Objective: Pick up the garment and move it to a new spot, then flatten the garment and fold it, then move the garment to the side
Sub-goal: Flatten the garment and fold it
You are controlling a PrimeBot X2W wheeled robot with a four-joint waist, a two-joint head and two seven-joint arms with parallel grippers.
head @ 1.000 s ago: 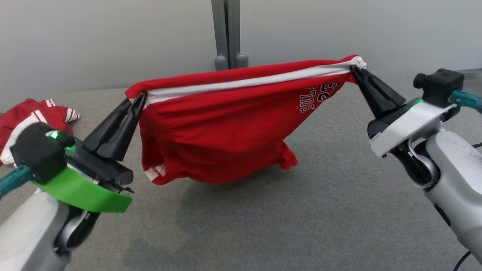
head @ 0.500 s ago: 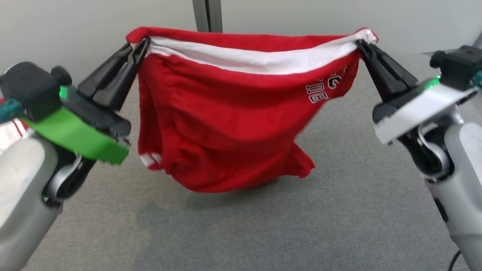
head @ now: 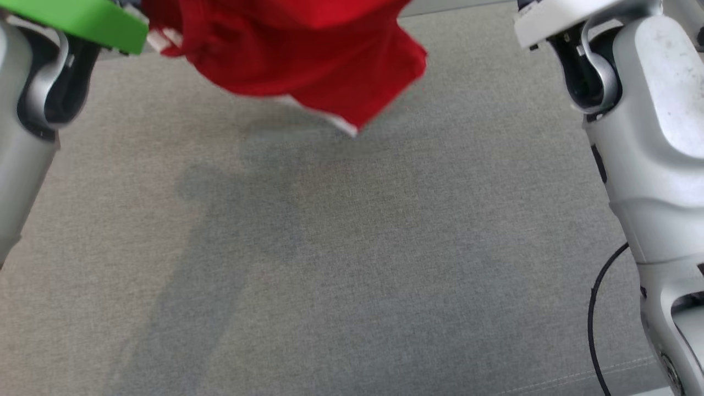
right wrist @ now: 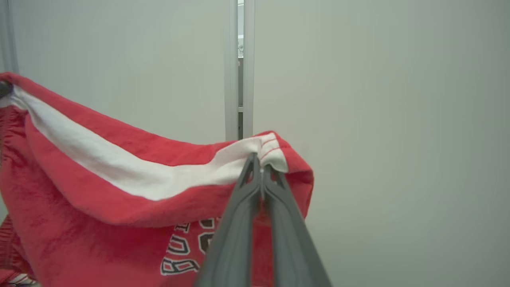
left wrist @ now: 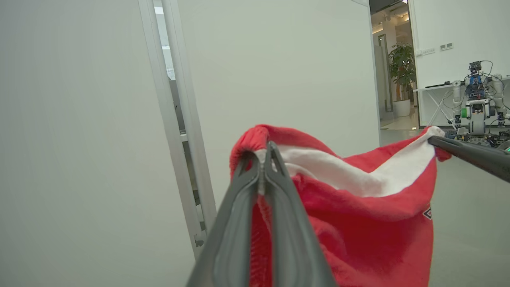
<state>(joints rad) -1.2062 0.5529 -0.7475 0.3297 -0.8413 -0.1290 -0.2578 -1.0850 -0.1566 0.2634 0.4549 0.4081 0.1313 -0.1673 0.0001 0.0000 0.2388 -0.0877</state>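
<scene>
Above the grey surface (head: 352,264) I'm holding the garment (left wrist: 358,223) aloft, left gripper (left wrist: 263,151) and right gripper (right wrist: 259,161) pinching its top edge; flattening and folding remaining.

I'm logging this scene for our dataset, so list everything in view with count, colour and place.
garment: 1, red with white band, held up stretched
work surface: 1, grey, below garment
wall panels: 2, pale, behind garment
potted plant: 1, green, far doorway
other robot: 1, grey, far background
cable: 1, black, head view's lower right
left gripper: 1, dark, shut on garment
right gripper: 1, dark, shut on garment
forearms: 2, silver, head view's sides
</scene>
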